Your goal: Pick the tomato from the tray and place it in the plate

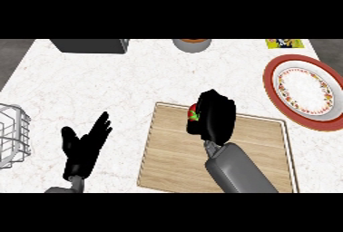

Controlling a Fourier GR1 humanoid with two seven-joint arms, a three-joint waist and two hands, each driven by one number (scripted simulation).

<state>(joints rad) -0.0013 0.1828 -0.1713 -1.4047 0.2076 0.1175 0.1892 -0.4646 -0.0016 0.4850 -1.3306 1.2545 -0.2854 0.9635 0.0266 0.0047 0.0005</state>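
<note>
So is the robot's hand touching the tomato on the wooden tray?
Touching. In the head view, the right hand curls over the tomato on the wooden tray, hiding most of it, with no gap between them.

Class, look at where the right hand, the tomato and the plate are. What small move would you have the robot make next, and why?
Probably lift the tomato a little off the wooden tray. The right hand is already curled round it above the tray, while the plate sits apart to the right, so it should clear the tray before travelling there. The left hand rests open at the lower left.
</note>
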